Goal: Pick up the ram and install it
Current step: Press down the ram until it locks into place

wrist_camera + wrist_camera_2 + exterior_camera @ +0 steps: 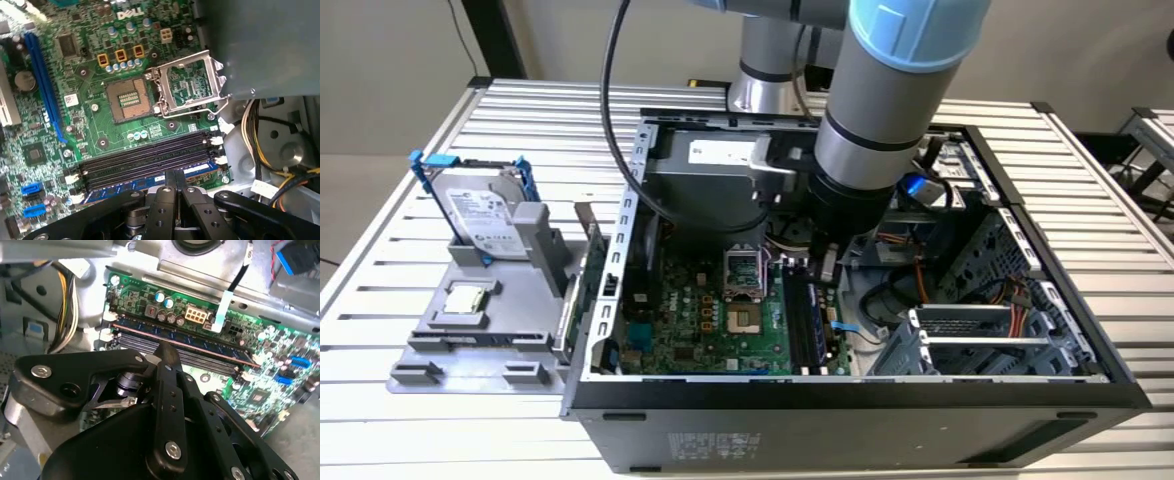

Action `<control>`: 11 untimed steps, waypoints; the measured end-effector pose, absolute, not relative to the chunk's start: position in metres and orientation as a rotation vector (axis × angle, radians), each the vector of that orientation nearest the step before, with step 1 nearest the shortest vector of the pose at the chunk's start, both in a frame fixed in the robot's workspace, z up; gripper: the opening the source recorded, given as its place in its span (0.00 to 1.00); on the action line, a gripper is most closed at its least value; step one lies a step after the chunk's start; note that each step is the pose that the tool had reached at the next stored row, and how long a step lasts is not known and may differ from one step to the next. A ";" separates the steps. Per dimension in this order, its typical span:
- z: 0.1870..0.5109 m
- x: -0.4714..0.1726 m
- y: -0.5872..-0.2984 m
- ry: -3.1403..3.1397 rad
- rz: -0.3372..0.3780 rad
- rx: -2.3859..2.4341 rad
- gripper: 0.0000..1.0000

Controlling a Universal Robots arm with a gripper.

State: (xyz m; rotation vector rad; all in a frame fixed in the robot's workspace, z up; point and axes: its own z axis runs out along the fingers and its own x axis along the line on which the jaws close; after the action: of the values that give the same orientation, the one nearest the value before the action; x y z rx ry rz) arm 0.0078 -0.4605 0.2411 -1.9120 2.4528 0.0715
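Note:
The ram (pixel 125 186), a long dark blue-green stick, sits on edge in the outermost of the motherboard's black slots (pixel 140 162). In the second wrist view the ram (pixel 200 342) shows a coppery top edge along that slot. My gripper (pixel 175 181) is shut, both black fingertips pressed together over the half of the stick's top edge nearer the cables and lined up along its length. In the exterior view the gripper (pixel 827 268) reaches down inside the open computer case (pixel 854 400), just above the ram (pixel 825 318).
The processor socket (pixel 129 98) lies bare with its metal frame (pixel 187 85) flipped up. Yellow and black cables (pixel 270 150) crowd the case wall beside the slots. Outside the case, a grey holder (pixel 480 345) carries a hard drive (pixel 487 215) and a small square chip (pixel 467 298).

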 end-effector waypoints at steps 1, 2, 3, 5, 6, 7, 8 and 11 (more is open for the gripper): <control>0.241 0.008 -0.460 2.440 0.072 -1.928 0.00; 0.241 0.009 -0.460 2.433 0.072 -1.938 0.00; 0.241 0.010 -0.460 2.428 0.072 -1.945 0.00; 0.241 0.011 -0.460 2.415 0.073 -1.961 0.00; 0.241 0.012 -0.460 2.408 0.073 -1.969 0.00; 0.241 0.013 -0.460 2.400 0.074 -1.980 0.00; 0.241 0.014 -0.460 2.389 0.074 -1.993 0.00; 0.241 0.014 -0.461 2.355 0.075 -2.035 0.00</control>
State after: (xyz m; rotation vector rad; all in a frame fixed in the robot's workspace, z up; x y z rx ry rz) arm 0.0143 -0.4605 0.2411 -2.0347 2.3554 0.0745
